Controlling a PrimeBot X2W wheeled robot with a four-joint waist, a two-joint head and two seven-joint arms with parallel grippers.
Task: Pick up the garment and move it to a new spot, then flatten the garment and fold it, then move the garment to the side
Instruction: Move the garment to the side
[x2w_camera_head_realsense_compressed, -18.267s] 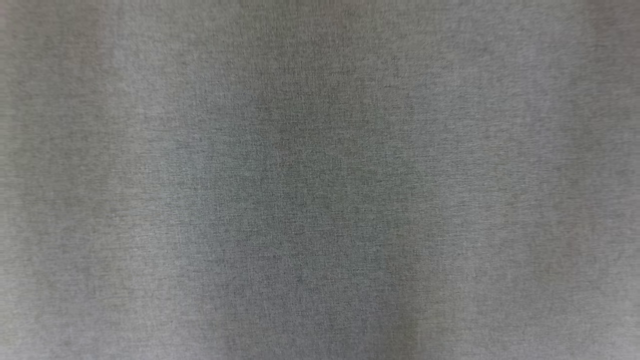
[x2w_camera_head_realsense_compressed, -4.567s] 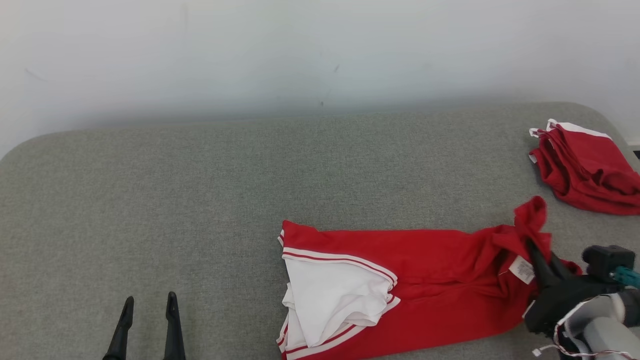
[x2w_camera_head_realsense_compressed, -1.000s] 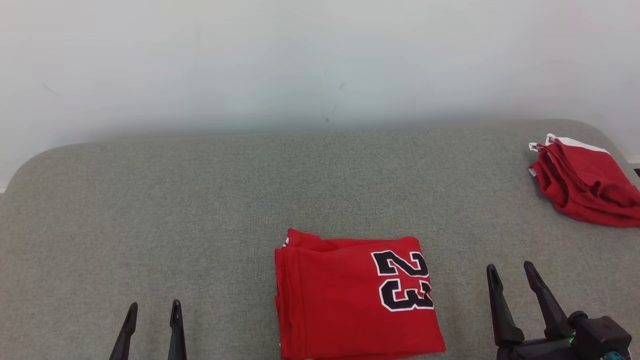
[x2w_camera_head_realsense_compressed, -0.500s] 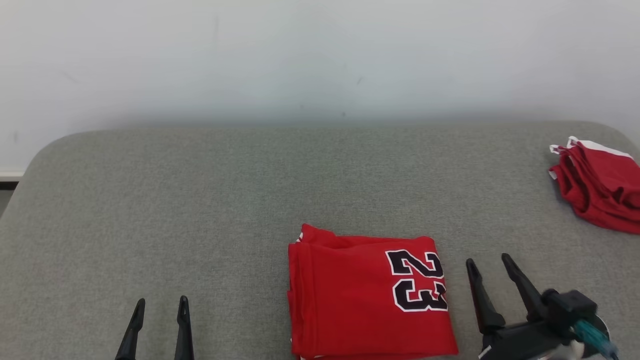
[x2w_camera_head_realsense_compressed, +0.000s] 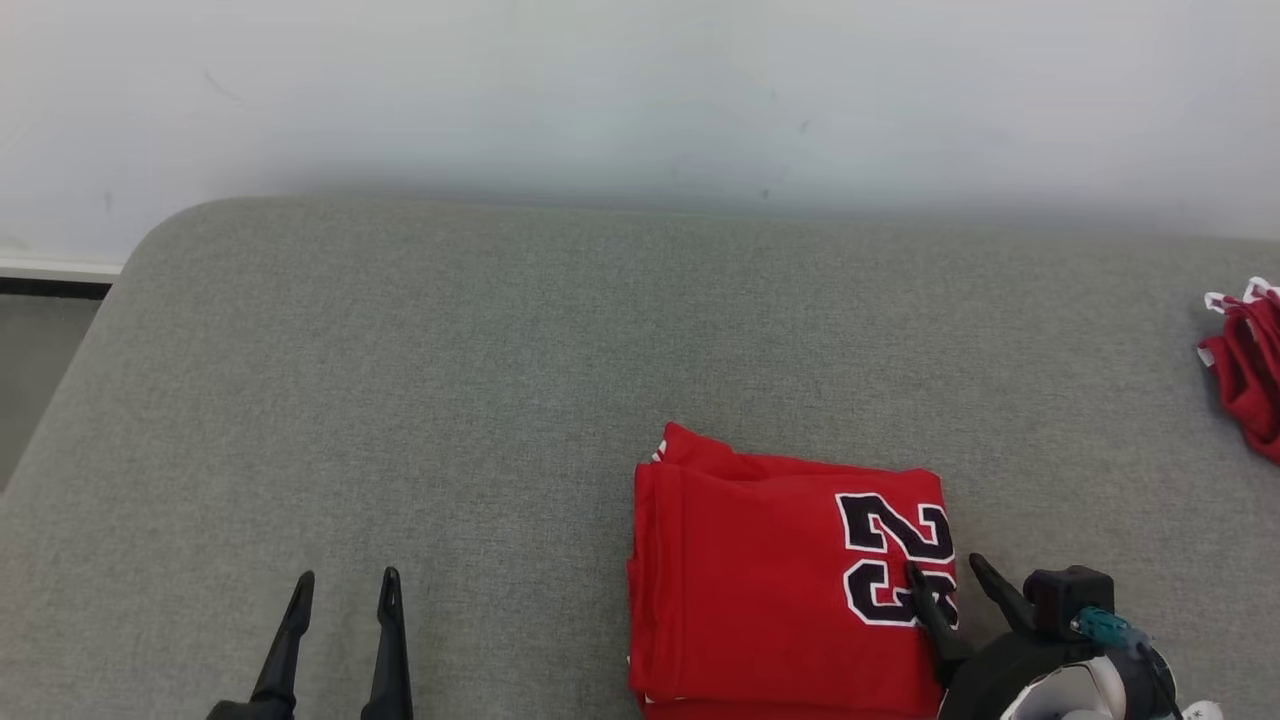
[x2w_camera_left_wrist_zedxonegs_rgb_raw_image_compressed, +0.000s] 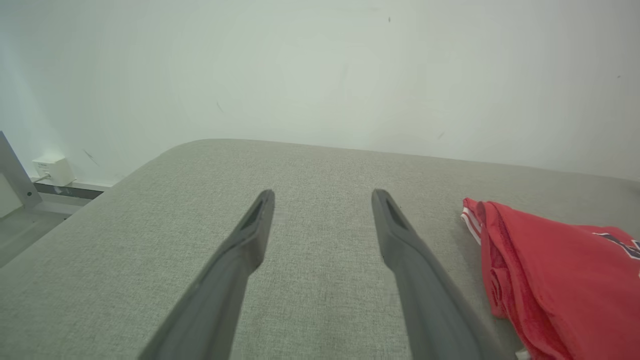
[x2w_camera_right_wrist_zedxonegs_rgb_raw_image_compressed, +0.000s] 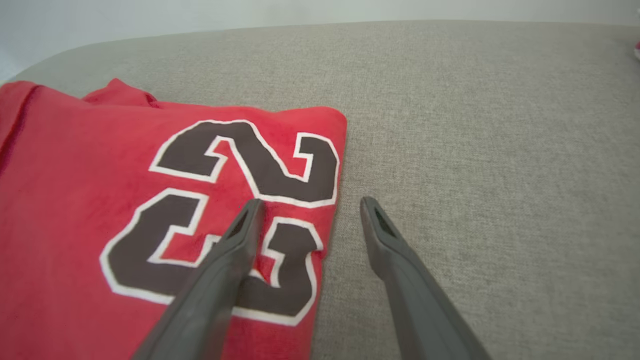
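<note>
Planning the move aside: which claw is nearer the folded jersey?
Right. The right claw straddles the folded jersey at its right edge; the left claw sits apart to its left.

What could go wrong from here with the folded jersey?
1. The open right end effector straddles only the right edge of the folded jersey; closing there may catch just the upper layers and pull the fold open.
2. The left end effector hangs over bare cushion, apart from the jersey, so a one-sided drag could skew it.
3. Moved rightward, it might run into the other red garment.

Grey padded surface (x2w_camera_head_realsense_compressed: 450, 380), pale wall (x2w_camera_head_realsense_compressed: 640, 90)
</note>
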